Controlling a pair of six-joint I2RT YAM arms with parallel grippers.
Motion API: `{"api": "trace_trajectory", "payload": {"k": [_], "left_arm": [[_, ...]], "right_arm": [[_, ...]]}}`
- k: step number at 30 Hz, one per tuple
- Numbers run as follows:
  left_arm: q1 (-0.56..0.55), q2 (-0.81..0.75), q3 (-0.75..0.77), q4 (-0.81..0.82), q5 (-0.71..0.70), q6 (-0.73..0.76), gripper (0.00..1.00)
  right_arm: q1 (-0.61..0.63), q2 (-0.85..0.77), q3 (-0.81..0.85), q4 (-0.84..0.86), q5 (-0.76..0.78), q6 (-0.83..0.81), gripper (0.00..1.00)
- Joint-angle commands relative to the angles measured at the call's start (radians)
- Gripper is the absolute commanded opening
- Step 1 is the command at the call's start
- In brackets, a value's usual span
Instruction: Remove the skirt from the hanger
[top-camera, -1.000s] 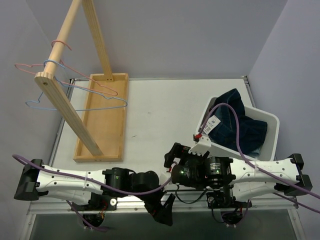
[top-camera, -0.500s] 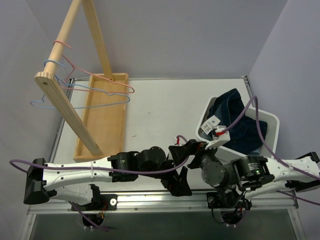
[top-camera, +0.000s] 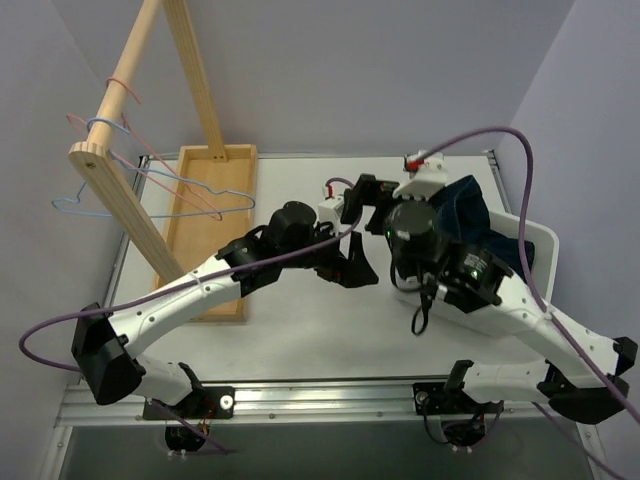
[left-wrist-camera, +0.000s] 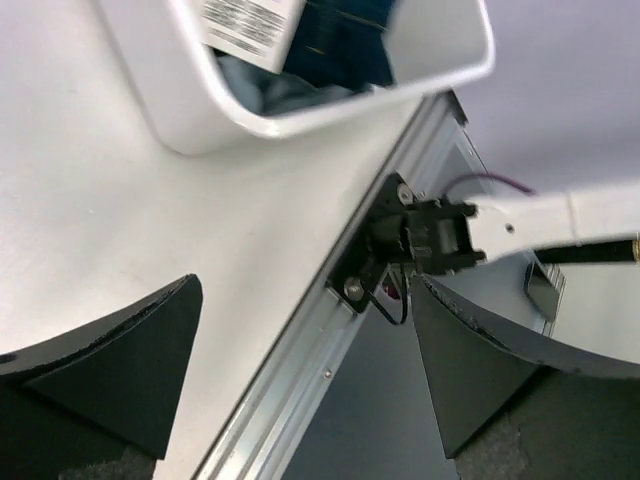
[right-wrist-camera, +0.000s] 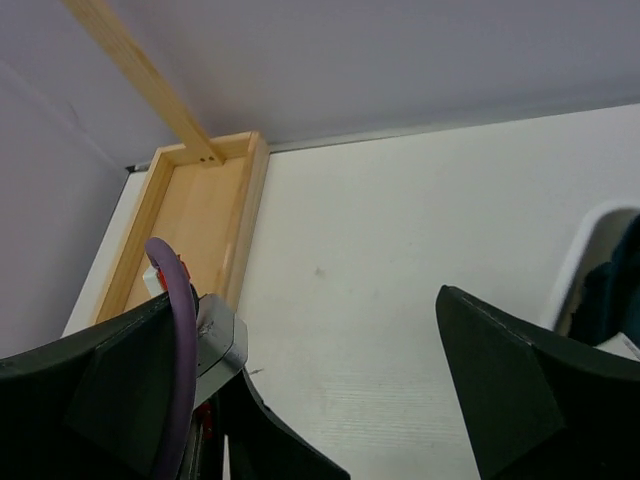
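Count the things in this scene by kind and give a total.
Wire hangers: 2 (pink hanger, blue hanger)
Wooden rack: 1
White bin: 1
Denim skirt: 1
Grippers: 2 (left gripper, right gripper)
Total: 7

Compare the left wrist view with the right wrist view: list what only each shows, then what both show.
Only the left wrist view shows the table's metal rail and an arm base at that edge. Only the right wrist view shows the wooden tray and post. Both show the table and the bin with the skirt inside.
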Motion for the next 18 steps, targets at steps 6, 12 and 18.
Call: {"api": "trace_trajectory", "payload": {"k": [6, 12, 18], "left_arm": [[0.204, -0.034, 0.046, 0.054, 0.071, -0.083, 0.94], [0.214, -0.125, -0.086, 0.065, 0.054, -0.091, 0.94], [0.214, -0.191, -0.147, 0.089, 0.063, -0.102, 0.94]], "right_arm": [[-0.451, -0.012, -0.160, -0.022, -0.440, -0.016, 1.00], [-0.451, -0.207, -0.401, -0.016, -0.377, 0.152, 1.00], [-0.453, -0.432, -0.605, 0.044, -0.342, 0.193, 1.00]]}}
